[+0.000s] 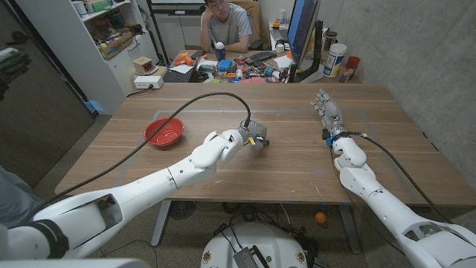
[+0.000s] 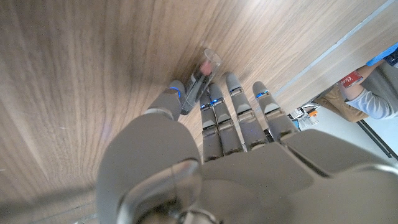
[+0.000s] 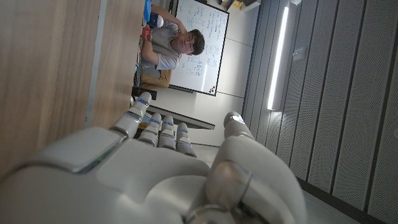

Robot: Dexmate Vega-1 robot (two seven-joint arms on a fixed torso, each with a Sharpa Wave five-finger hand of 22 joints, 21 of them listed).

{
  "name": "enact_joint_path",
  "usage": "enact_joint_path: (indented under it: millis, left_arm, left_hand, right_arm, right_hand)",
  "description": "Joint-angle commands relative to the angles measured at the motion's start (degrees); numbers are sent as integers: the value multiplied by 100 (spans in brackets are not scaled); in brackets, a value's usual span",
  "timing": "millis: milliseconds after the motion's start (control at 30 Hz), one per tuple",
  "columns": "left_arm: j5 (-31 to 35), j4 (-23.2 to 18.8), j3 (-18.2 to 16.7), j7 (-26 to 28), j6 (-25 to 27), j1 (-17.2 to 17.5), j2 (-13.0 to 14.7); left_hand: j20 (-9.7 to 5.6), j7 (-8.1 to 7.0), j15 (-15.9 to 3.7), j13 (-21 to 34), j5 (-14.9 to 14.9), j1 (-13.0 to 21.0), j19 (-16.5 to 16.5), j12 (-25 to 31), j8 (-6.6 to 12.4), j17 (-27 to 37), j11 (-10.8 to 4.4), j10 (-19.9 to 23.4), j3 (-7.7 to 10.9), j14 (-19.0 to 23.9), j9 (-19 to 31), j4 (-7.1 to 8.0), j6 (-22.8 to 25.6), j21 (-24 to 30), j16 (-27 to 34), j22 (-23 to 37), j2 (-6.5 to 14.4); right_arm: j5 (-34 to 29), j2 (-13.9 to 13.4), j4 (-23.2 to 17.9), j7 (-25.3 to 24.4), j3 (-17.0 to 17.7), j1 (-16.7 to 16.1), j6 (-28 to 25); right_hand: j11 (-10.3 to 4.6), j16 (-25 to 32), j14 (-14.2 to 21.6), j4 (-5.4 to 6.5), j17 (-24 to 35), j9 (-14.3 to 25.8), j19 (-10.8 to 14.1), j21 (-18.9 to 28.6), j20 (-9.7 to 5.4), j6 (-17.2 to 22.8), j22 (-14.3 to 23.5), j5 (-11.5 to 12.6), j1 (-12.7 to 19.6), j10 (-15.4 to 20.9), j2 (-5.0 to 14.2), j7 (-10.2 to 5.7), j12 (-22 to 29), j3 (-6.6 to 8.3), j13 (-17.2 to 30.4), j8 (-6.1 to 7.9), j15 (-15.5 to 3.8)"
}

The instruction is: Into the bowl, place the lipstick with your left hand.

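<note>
The lipstick (image 2: 199,78) is a dark tube with a clear cap and a pink tip. It points away from my left hand (image 2: 217,124) over the wood, and my thumb and a finger are around its near end, not yet closed on it. In the head view my left hand (image 1: 251,136) is at the table's middle, down at the surface. The red bowl (image 1: 163,132) stands on the table to its left, about a hand's length away. My right hand (image 1: 328,112) is at the right side of the table, fingers apart, holding nothing.
A black cable (image 1: 201,99) arcs over the table from my left arm past the bowl. Behind the far edge a person (image 1: 225,26) sits at a cluttered desk (image 1: 245,71). Tape lines (image 1: 357,113) mark the tabletop.
</note>
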Motion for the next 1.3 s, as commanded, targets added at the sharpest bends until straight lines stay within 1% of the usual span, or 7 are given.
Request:
enact_joint_path:
  millis: [33, 133, 167, 300, 433, 967, 1300]
  left_arm:
    - [651, 225, 171, 590, 174, 182, -120]
    - [543, 231, 64, 911, 223, 308, -149]
    - [517, 231, 38, 1008, 226, 336, -149]
    - [430, 213, -22, 1101, 250, 381, -168]
    - [403, 217, -36, 1169, 263, 397, -175]
    - [269, 72, -187, 1317, 445, 453, -179]
    - [-54, -138, -422, 1334, 559, 504, -153]
  left_hand:
    - [-72, -223, -167, 31, 72, 449, 277, 111, 151, 26, -338, 714, 37, 447, 11, -56, 711, 98, 159, 17, 125]
    - [-263, -287, -498, 102, 108, 961, 743, 348, 439, 52, -546, 1641, 29, 1419, 33, -65, 1541, 266, 516, 16, 231]
    - [-311, -298, -545, 112, 116, 1062, 870, 384, 532, 39, -603, 1823, 36, 1688, 40, -59, 1783, 316, 590, 14, 265]
    - [-410, -267, -720, 199, 117, 1241, 1191, 519, 693, 26, -582, 2262, 35, 2339, 42, -47, 2184, 451, 761, 14, 287]
    - [-439, -202, -773, 228, 107, 1307, 1272, 543, 714, 37, -528, 2351, 28, 2481, 39, -51, 2240, 487, 804, 15, 282]
    - [-401, -196, -754, 270, 98, 1330, 1266, 523, 705, 37, -532, 2342, 7, 2452, 35, -17, 2222, 494, 762, 18, 289]
    - [-379, -178, -747, 295, 95, 1352, 1265, 512, 707, 41, -508, 2341, -8, 2445, 32, -14, 2233, 500, 743, 20, 284]
  right_arm:
    - [105, 94, 140, 113, 39, -33, 159]
    - [103, 76, 92, 79, 44, -72, 132]
    - [101, 68, 72, 66, 46, -85, 122]
    - [72, 26, -22, 0, 47, -137, 76]
    - [60, -12, -100, -31, 51, -169, 40]
    - [-40, -195, -448, -187, 49, -265, -158]
    - [-114, -314, -633, -278, 33, -292, -325]
  right_hand:
    - [28, -3, 59, -8, 9, 12, 53, -19, 22, 4, 14, 29, -10, 15, -25, -34, -7, -25, 32, 6, 21]
    - [20, -3, 61, -9, 10, 12, 50, -21, 23, 3, 14, 29, -12, 20, -29, -33, -6, -29, 32, 6, 21]
    - [20, -4, 61, -10, 9, 12, 53, -20, 20, 3, 14, 30, -13, 13, -32, -30, -9, -32, 32, 6, 22]
    - [28, -6, 61, -11, 10, 12, 53, -20, 23, 4, 14, 32, -16, 19, -36, -31, -7, -37, 32, 7, 19]
    - [24, -7, 61, -12, 10, 12, 53, -21, 24, 3, 14, 33, -18, 21, -38, -32, -7, -41, 32, 7, 21]
    - [24, -12, 62, -15, 11, 13, 49, -24, 29, 2, 14, 39, -24, 19, -40, -32, -10, -54, 32, 7, 27]
    - [25, -17, 60, -18, 11, 13, 48, -25, 32, 5, 14, 43, -23, 20, -35, -31, -11, -60, 32, 8, 25]
